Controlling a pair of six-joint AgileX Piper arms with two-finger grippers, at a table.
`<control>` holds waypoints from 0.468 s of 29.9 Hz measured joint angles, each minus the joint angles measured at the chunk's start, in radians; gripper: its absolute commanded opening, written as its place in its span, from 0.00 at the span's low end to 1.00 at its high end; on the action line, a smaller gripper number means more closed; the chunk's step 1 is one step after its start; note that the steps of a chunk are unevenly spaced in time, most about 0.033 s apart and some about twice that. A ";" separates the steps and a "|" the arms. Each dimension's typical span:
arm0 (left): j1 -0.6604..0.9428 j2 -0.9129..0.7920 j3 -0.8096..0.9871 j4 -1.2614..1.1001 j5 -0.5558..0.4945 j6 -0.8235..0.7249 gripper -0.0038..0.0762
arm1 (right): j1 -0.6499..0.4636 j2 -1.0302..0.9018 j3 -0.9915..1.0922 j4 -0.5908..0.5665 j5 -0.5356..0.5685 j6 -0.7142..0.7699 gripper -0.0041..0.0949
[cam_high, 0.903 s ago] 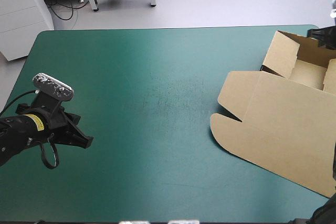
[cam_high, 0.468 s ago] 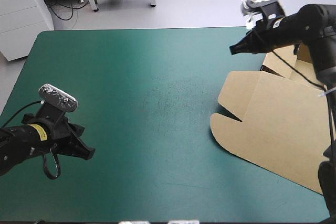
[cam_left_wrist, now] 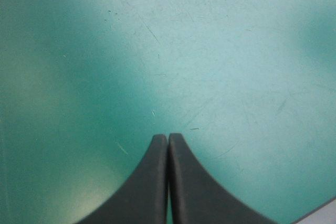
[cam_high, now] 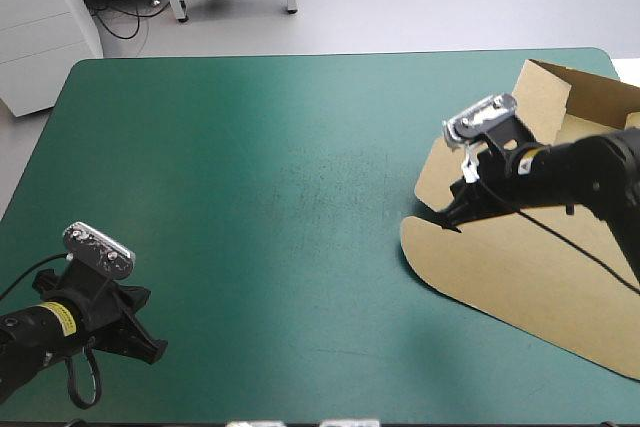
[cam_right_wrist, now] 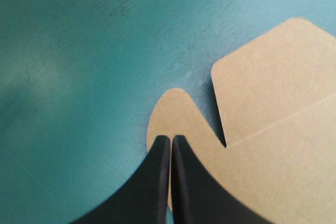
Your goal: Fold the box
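The brown box (cam_high: 540, 257) lies at the right of the surface (cam_high: 250, 197), lid spread flat with rounded flaps, tray walls raised toward the far corner.

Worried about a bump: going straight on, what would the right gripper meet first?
Probably the box, its rounded flap just ahead of the right gripper; past that, the cover. Depth is unclear.

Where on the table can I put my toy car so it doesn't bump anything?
The middle of the table is bare from far edge to near edge, between the left gripper and the box. The far left corner is free too. The right side is crowded: the right gripper hangs over the box.
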 measured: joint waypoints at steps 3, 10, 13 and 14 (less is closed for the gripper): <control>0.000 -0.034 0.043 0.000 -0.025 0.001 0.01 | 0.000 -0.126 0.147 -0.007 -0.039 -0.001 0.03; 0.000 -0.053 0.139 -0.013 -0.044 0.001 0.01 | 0.000 -0.395 0.432 -0.011 -0.120 -0.001 0.03; 0.000 -0.054 0.172 -0.025 -0.060 0.001 0.01 | 0.000 -0.506 0.534 -0.011 -0.150 -0.001 0.03; 0.000 -0.054 0.184 -0.025 -0.068 0.002 0.01 | 0.000 -0.541 0.567 -0.011 -0.158 -0.001 0.03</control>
